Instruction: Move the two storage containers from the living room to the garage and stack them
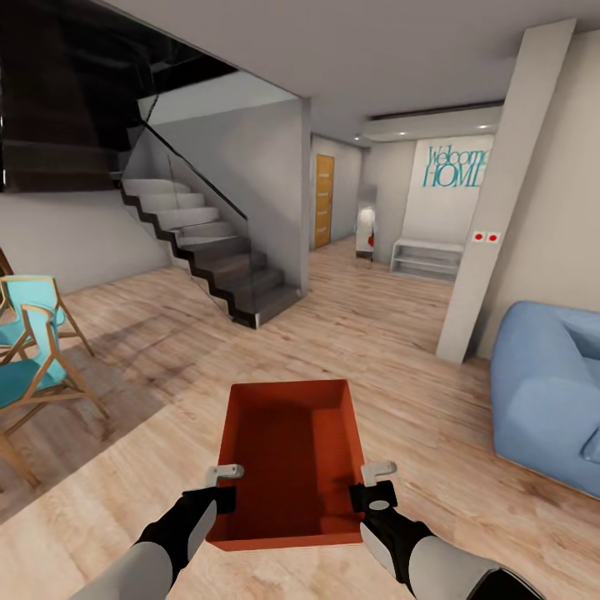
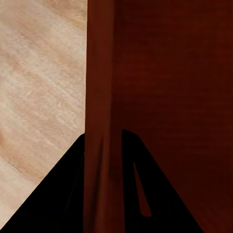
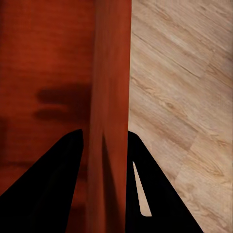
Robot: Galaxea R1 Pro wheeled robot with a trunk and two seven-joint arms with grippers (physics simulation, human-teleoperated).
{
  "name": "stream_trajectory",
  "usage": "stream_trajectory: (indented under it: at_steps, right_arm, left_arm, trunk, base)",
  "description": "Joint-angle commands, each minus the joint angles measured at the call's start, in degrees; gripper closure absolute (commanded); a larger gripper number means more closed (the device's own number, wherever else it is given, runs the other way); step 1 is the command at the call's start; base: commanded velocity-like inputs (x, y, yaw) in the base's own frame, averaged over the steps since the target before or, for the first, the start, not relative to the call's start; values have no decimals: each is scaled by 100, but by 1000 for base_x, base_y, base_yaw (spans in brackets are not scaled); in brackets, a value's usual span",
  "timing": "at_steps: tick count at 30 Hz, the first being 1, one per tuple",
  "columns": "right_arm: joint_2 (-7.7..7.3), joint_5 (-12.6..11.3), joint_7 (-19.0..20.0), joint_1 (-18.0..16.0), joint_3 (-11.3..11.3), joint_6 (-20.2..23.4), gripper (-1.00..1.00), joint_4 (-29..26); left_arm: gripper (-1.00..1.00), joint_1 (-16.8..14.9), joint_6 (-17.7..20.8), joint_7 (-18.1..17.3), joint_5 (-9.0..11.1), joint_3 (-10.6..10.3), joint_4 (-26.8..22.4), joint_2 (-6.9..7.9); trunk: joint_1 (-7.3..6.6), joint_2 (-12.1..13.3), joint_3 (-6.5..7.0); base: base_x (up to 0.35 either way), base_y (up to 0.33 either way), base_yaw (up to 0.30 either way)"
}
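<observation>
Orange-red storage container [image 1: 290,462] carried between both hands above the living room's wood-plank floor [image 1: 400,333]. Left hand [image 1: 223,486] clamped on one long wall, right hand [image 1: 374,485] on the opposite wall. Long axis directed forward, away from both hands equally, toward the hallway.

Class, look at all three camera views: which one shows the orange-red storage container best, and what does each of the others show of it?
The head view: the storage container appears whole, open top up, held between the left gripper and right gripper above the wood floor. Each wrist view shows one side wall gripped between dark fingers, plus some interior.
</observation>
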Motion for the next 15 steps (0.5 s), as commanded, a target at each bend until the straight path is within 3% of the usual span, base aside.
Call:
stream_trajectory:
  at_steps: [1,15]
  right_arm:
    - [2,54,-12,-10,-213,-74,100,-24]
    - [1,54,-12,-10,-213,-69,100,-24]
  left_arm:
    - [100,3,43,40,-118,58,0,-3]
    - [100,3,43,40,-118,58,0,2]
  trunk:
    - [4,-7,-8]
    - [4,-7,-8]
  base:
    - [322,0,0]
    - [322,0,0]
